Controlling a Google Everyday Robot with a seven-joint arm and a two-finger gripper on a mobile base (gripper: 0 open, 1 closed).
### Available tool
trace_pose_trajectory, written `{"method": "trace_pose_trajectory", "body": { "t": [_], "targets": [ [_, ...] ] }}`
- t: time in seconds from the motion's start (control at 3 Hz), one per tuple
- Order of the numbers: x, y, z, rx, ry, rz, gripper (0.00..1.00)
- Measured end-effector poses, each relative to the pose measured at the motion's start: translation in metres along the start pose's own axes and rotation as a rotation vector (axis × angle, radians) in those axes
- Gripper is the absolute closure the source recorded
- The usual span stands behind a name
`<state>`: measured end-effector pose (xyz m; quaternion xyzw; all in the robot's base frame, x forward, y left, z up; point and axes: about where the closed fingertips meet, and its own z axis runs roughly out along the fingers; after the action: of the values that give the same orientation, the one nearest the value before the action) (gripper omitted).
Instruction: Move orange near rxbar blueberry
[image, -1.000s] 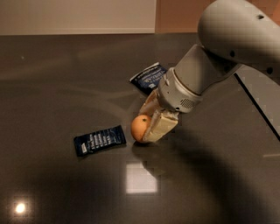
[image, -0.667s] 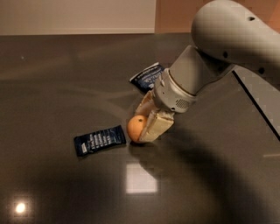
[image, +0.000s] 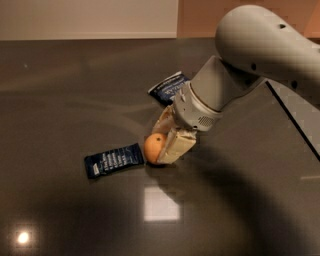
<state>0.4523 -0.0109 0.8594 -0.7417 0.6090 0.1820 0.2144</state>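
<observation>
The orange is a small round fruit between the cream fingers of my gripper, low over the dark table. The gripper is opening around it. The rxbar blueberry is a flat dark navy wrapper with white text, lying on the table just left of the orange, its right end almost touching the fruit. My grey arm comes in from the upper right.
A wrinkly blue-and-white chip bag lies behind the gripper, partly hidden by the wrist. The dark glossy table reflects ceiling lights at the front. A table edge or seam runs diagonally at the right.
My gripper has carried the orange a little to the left, closer to the navy bar. The bar and the chip bag have not moved.
</observation>
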Motion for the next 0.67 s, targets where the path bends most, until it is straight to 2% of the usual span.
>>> {"method": "trace_pose_trajectory", "body": {
  "t": [0.67],
  "targets": [
    [-0.0027,0.0014,-0.0001,0.000,0.003,-0.005,0.13]
  ]
}}
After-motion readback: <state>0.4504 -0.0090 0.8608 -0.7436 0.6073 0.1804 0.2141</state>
